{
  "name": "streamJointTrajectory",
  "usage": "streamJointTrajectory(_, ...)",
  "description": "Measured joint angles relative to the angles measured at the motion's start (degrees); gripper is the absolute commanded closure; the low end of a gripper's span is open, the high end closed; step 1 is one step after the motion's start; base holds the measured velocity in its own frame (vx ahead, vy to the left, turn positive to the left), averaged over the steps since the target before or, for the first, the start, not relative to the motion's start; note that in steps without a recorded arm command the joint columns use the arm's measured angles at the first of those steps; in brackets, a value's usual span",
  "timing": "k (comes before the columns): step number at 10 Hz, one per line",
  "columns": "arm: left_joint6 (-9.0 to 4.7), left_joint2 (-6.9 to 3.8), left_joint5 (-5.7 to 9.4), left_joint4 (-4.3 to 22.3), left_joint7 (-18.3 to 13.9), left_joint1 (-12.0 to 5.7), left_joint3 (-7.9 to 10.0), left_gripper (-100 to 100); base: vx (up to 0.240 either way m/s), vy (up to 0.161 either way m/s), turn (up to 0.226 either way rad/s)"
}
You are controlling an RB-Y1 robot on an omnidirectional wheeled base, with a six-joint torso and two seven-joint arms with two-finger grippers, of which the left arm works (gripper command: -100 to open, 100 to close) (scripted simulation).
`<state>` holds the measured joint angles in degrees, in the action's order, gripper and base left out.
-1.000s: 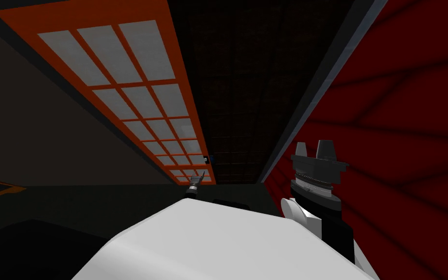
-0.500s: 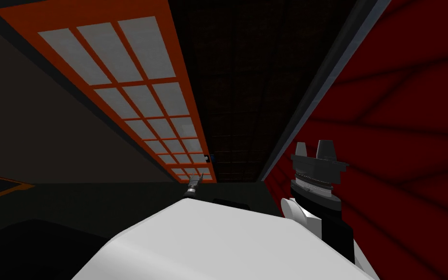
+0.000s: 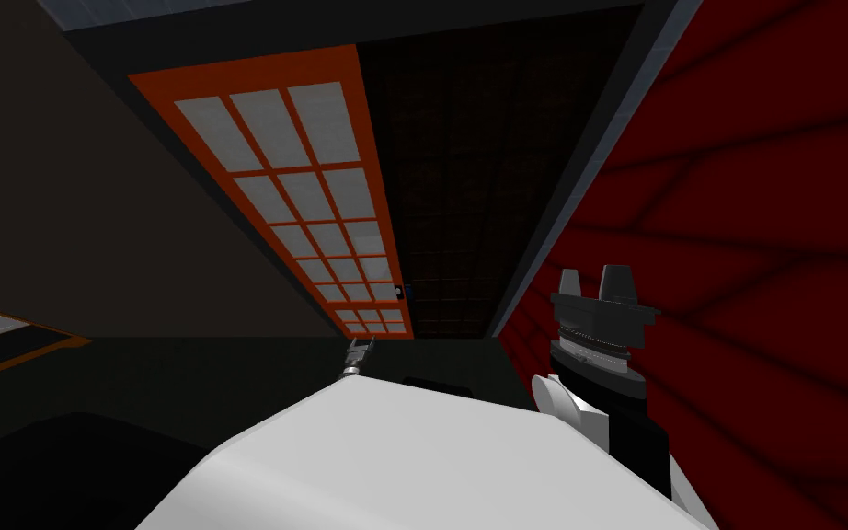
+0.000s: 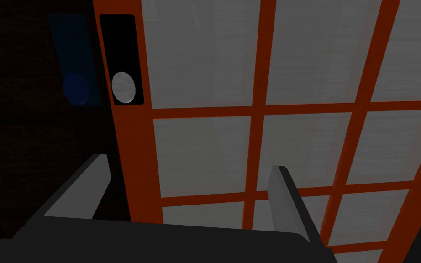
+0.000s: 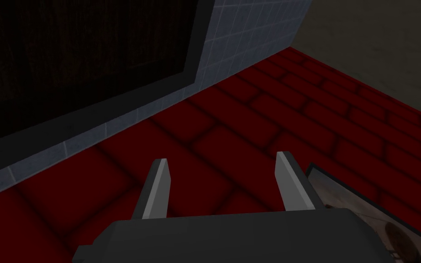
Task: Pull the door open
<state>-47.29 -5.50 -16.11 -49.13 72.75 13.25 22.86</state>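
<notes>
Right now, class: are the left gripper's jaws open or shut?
Open. The left gripper has its jaws standing wide apart, pressing nothing; the white door knob lies beyond them, untouched.

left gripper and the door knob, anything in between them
Bare. In the left wrist view the door's orange frame runs from the open left gripper to the pale round knob, with nothing in front of it.

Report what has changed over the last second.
The whole head view shifted: I seem to have backed off, so the orange paned door looks smaller and its frame's top shows. My left gripper dropped back from the door's edge, fingers open, the knob ahead of them. The right gripper stayed raised by the red wall, open.
</notes>
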Motion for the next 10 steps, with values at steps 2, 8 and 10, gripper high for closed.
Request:
streamJointTrajectory(2,0.36,-0.87,0.80,1.65,0.53,0.73,1.90,-100,-0.209,0.030,-0.006)
streamJointTrajectory(8,1.87,-2.23,3.63,5.47,3.09,3.21,8.47,-100,-0.143,0.049,-0.064)
streamJointTrajectory(10,2.36,-1.65,4.58,5.99,4.38,3.40,10.56,-100,0.010,0.046,-0.191)
